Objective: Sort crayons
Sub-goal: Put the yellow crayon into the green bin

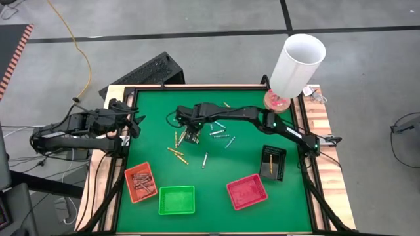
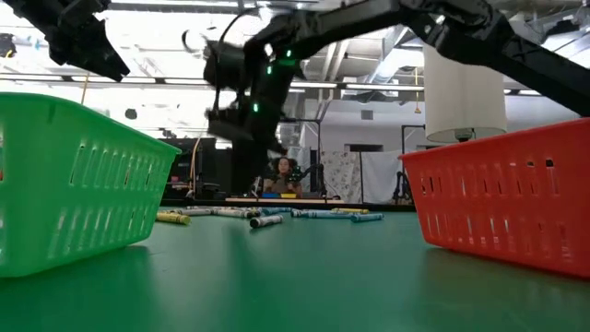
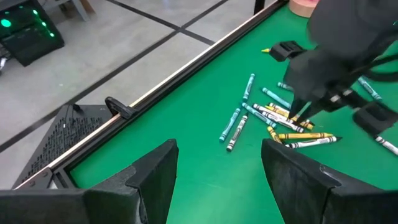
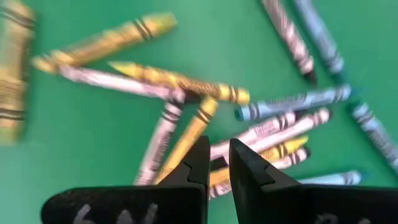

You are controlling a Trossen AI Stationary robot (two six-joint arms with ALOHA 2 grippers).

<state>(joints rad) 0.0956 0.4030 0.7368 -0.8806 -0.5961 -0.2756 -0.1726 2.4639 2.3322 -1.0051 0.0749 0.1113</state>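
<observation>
No text is legible — the crayons' [image 4: 186, 84] label print is blurred.

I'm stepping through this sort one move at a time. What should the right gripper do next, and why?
Probably open wider and ease down onto one crayon. The right gripper hovers over the crayon pile, its fingers nearly together with nothing between them, and a yellow crayon lies just ahead of the tips. The left gripper waits open at the table's left edge.
</observation>
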